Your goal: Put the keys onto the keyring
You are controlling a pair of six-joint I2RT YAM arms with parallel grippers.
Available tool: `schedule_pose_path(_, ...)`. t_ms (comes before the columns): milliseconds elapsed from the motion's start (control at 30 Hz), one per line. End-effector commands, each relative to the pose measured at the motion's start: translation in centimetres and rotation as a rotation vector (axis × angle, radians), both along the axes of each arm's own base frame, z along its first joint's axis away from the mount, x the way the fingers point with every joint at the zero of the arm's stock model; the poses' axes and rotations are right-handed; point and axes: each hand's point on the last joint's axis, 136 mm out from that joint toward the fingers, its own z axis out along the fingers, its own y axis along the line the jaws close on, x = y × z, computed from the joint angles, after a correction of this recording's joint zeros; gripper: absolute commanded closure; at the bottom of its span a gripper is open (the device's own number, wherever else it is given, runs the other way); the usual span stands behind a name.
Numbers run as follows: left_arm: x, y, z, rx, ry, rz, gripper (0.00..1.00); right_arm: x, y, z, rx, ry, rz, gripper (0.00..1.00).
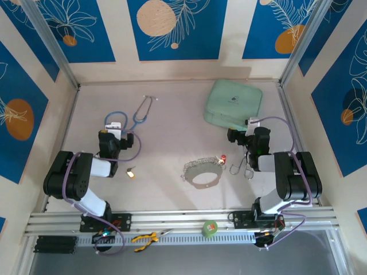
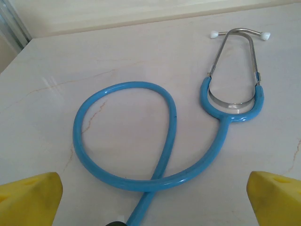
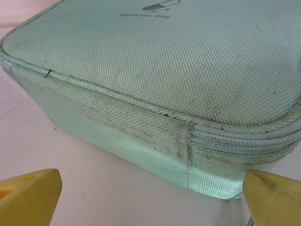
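— Hands first: how do they stand?
— Left hand [image 1: 113, 124] is spread wide with nothing between its yellow fingers [image 2: 28, 200], and it hangs over the near end of the stethoscope [image 2: 164, 141]. Right hand [image 1: 248, 126] is spread just as wide and empty, facing the side of the bag [image 3: 164, 70].
— What lies nearest?
— On the rail by the arm bases are pliers [image 1: 146, 238] with yellow grips and a green tape roll [image 1: 210, 228].
— And the keys?
— One brass key [image 1: 131, 172] lies alone on the tabletop [image 1: 166, 137], just beside the left arm and well apart from the keyring [image 1: 195, 181]. That keyring lies flat near the middle, closer to the right arm. Silver keys [image 1: 200, 163] fringe its far edge, and a red tag [image 1: 222, 158] sits at its right end. Between it and the right arm lies a pair of scissors [image 1: 238, 167].
— Farther back?
— At the left, the stethoscope's blue tube makes one loop and its earpieces point away. At the right, the pale green bag lies flat near the back wall, with "Medicine bag" printed on top.
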Motion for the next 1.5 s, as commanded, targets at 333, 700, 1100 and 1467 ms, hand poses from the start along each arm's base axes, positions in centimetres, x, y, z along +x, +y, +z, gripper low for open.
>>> schedule_pose_path(333,0.4,-0.2,1.1,-0.011,-0.029,-0.021,0.00,0.7,0.2,1.1,0.002,-0.031,0.012,0.01)
schedule_pose_path(700,0.4,-0.2,1.1,-0.011,-0.029,-0.021,0.00,0.7,0.2,1.1,0.004,-0.029,0.012,0.01)
schedule_pose_path(1100,-0.6,0.5,3.6,-0.010,-0.063,0.012,0.04,0.6,-0.7,3.6,0.013,0.021,-0.047,0.08)
schedule_pose_path(1467,-1.2,-1.2,10.1,-0.167,-0.066,-0.024,0.04,-3.7,2.8,4.7,0.270,0.389,-0.127,0.19)
